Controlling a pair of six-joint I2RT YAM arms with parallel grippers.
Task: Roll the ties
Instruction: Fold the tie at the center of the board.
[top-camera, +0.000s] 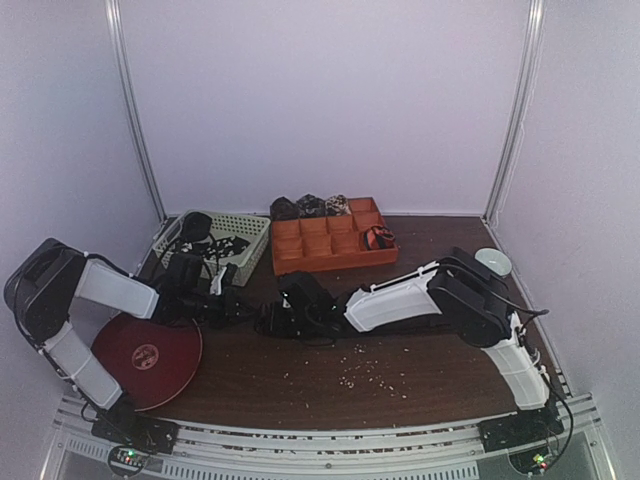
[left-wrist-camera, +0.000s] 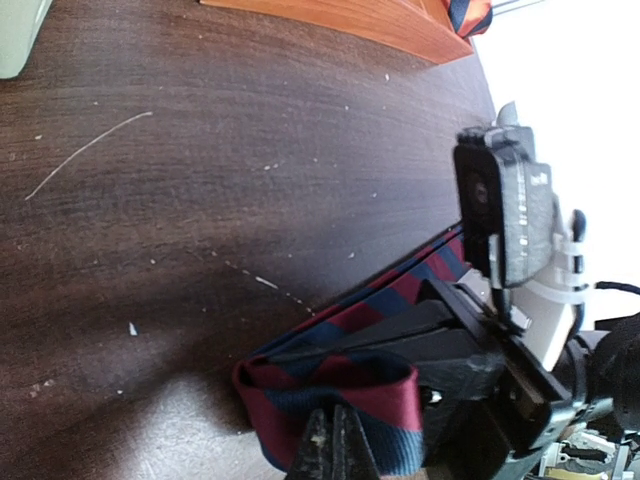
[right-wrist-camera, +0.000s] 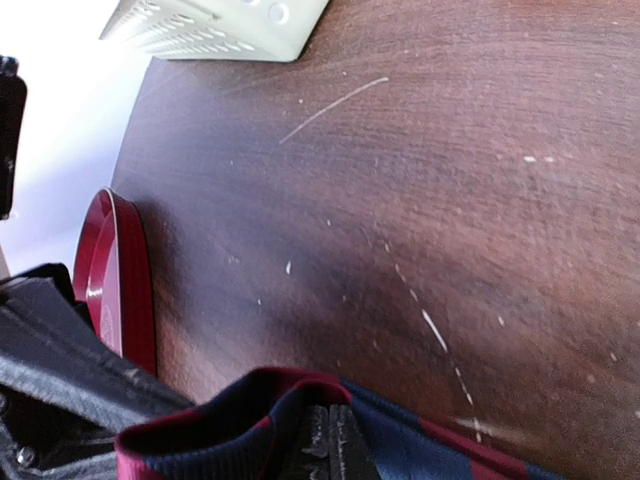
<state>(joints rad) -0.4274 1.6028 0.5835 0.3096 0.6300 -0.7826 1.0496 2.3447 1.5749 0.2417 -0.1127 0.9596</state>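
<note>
Top external: crumb-flecked dark wooden table (top-camera: 450, 385), pale lilac walls (top-camera: 320, 100); both arms' jaws clamped on striped tie (left-wrist-camera: 335, 388).

Top view is coming out soft and kinda dim, with even light spreading over the lilac walls (top-camera: 320, 100). Both wrist views are blowing out to white at one side, the dark tabletop (left-wrist-camera: 200, 200) is picking up pale glare, and the striped tie (right-wrist-camera: 420, 450) up close is blurring.

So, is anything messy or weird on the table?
Yes. Pale crumbs are scattered over the dark table in front of the arms, like something spilled. A long pale scratch also marks the wood near the basket.
</note>
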